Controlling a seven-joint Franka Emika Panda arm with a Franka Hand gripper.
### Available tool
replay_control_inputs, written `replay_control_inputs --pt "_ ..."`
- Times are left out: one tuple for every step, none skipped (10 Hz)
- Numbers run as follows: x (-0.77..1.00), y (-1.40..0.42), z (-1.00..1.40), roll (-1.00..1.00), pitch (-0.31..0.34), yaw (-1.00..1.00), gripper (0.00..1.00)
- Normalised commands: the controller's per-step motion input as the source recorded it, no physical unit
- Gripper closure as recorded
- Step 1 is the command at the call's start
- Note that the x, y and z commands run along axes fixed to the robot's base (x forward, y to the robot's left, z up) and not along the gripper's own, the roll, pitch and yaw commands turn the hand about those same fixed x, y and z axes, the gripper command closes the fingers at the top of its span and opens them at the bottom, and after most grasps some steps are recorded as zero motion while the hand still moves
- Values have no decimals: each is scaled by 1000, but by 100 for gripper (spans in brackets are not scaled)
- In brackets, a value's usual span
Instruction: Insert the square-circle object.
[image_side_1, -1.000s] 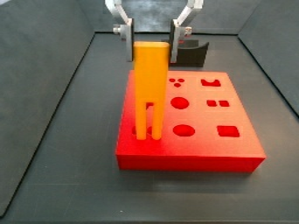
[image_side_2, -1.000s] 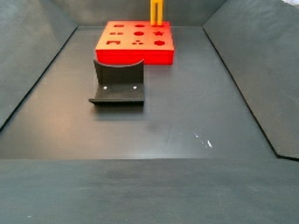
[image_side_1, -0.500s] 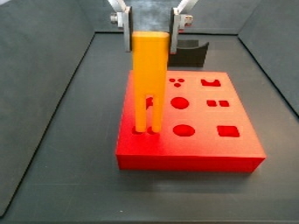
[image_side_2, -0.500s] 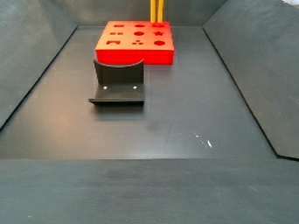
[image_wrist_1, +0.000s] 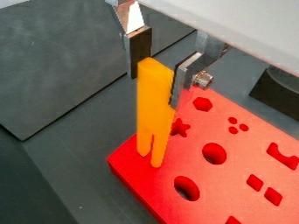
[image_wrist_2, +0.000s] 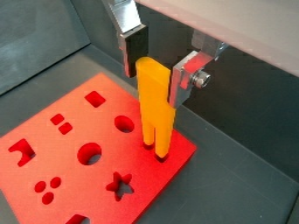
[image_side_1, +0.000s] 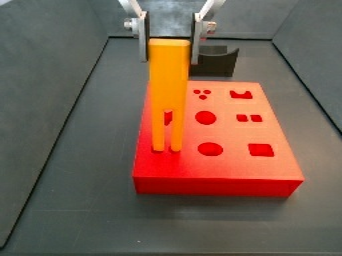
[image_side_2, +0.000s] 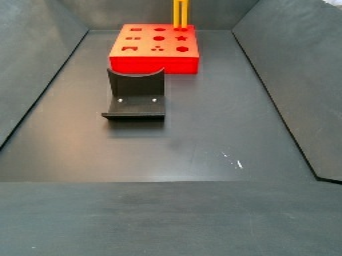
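Observation:
The square-circle object (image_side_1: 166, 90) is a tall orange bar with two thin prongs at its lower end. It stands upright over the left part of the red board (image_side_1: 227, 165). Its prong tips are at the board's top face near the edge; I cannot tell whether they are in holes. My gripper (image_side_1: 168, 38) is shut on the bar's top end. Both wrist views show the bar (image_wrist_1: 153, 105) (image_wrist_2: 156, 105) between the gripper's (image_wrist_1: 160, 70) (image_wrist_2: 160, 72) silver fingers. In a side view only the bar's lower end shows, at the board's far edge.
The red board (image_wrist_1: 233, 175) (image_wrist_2: 70, 175) has several shaped holes: circles, squares, a star. The dark fixture (image_side_2: 135, 95) stands on the floor beside the board; it also shows behind it (image_side_1: 218, 60). Sloping grey walls enclose the dark floor.
The gripper and the orange bar together have risen slightly and shifted a little to the left in a side view. The board and fixture have not moved.

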Motion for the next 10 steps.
replay_control_inputs --pt "0 0 -154 133 0 0 100" --pt "9 0 -129 109 0 31 100" --pt "83 0 -111 70 0 86 100" --pt "86 0 -117 66 0 86 100" --pt "129 0 -114 59 0 123 100" --pt "120 0 -114 57 0 114 100" --pt "137 -3 -129 76 0 103 100" --pt "71 -31 -91 104 0 66 100" --pt "0 -20 0 13 0 0 100" --pt "-6 -6 -74 9 -14 0 100"
